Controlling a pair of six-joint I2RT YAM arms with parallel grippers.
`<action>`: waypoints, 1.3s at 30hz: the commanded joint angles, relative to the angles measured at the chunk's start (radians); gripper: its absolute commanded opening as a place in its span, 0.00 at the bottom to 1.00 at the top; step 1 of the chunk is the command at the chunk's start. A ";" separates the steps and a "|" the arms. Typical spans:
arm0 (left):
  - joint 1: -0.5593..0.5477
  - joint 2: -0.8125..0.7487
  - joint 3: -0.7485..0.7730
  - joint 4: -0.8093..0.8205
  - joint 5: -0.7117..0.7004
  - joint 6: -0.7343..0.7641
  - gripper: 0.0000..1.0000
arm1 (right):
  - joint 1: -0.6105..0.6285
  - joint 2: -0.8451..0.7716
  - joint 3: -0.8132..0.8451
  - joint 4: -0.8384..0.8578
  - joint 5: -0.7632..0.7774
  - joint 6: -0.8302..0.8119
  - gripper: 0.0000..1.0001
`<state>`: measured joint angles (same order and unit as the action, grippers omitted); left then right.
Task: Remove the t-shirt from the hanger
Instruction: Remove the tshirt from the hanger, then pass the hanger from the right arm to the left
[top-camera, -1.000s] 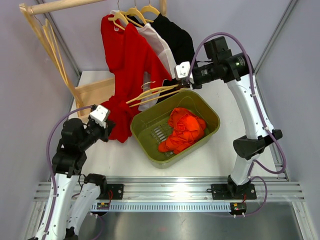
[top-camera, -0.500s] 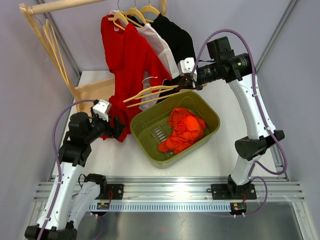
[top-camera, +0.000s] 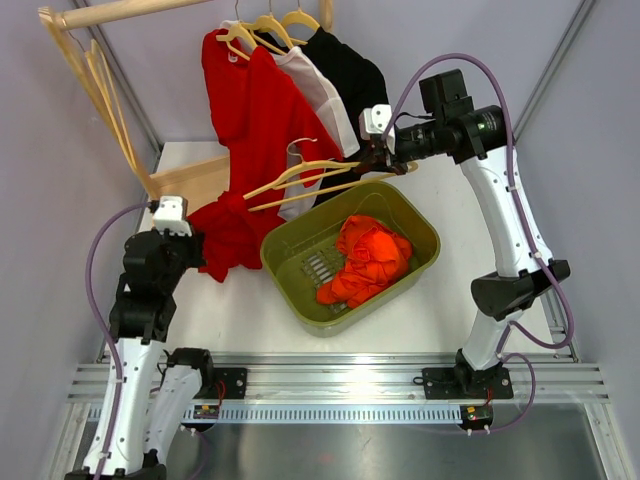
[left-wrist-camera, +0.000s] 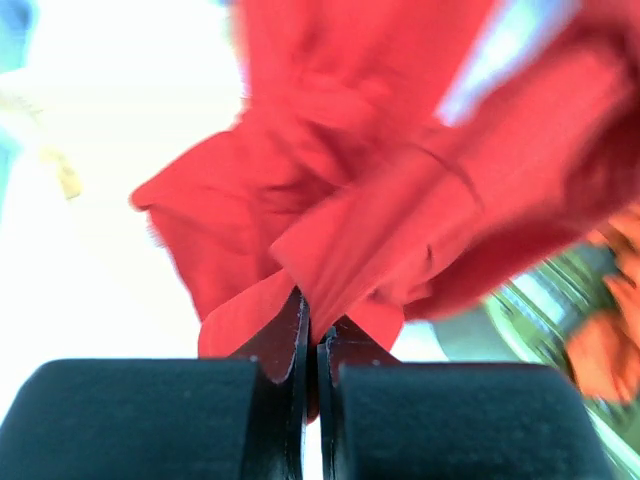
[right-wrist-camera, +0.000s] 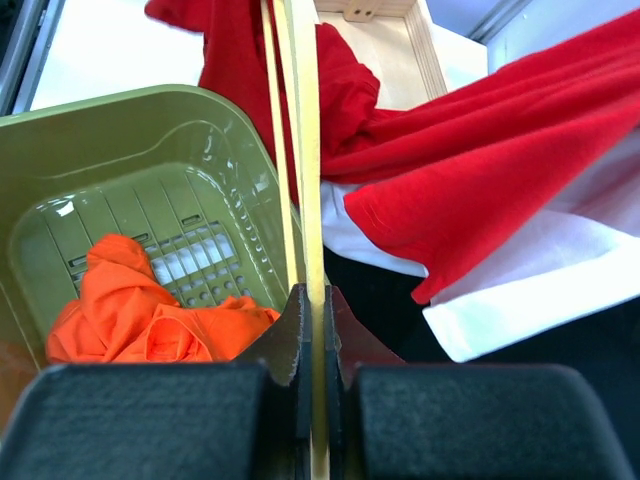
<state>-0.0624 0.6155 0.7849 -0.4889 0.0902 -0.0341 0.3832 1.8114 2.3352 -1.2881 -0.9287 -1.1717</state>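
Both arms opposed: left fingers pinched red t-shirt hem, apparently (blurred); right fingers clamped wooden hanger, likely to draw them apart.

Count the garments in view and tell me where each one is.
4. A red t-shirt, a white shirt and a black shirt hang on the rail; an orange garment lies in the green basket. Others may be hidden.
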 joint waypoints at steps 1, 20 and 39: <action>0.061 -0.020 0.037 -0.025 -0.164 -0.078 0.00 | -0.035 -0.026 0.013 0.050 -0.010 0.004 0.00; 0.182 0.003 0.037 -0.043 -0.185 -0.159 0.00 | -0.060 -0.044 -0.027 -0.043 0.103 -0.068 0.00; 0.202 -0.114 0.005 -0.005 0.382 -0.128 0.91 | -0.055 -0.075 -0.116 -0.086 -0.016 -0.029 0.00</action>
<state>0.1329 0.5091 0.7845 -0.5449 0.3012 -0.1802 0.3271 1.7550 2.2223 -1.3598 -0.8837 -1.2270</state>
